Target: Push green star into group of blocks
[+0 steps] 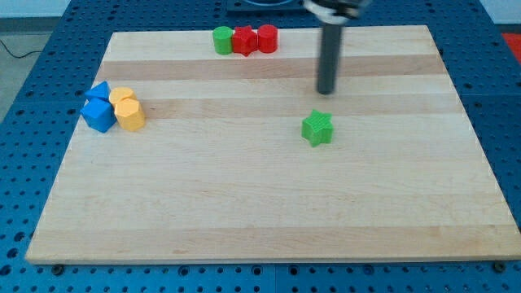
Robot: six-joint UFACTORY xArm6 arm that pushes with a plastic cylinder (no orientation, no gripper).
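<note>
The green star (317,128) lies alone on the wooden board (260,203), right of the middle. My tip (326,91) stands just above it in the view, slightly to its right, with a small gap between them. At the view's top a green round block (223,40) touches a red star-like block (244,40) and a red round block (267,38) in a row. At the view's left two blue blocks (98,107) sit against two yellow blocks (126,108).
The board's edges are bordered by a blue perforated table (488,81). The dark rod (329,57) rises from my tip toward the view's top.
</note>
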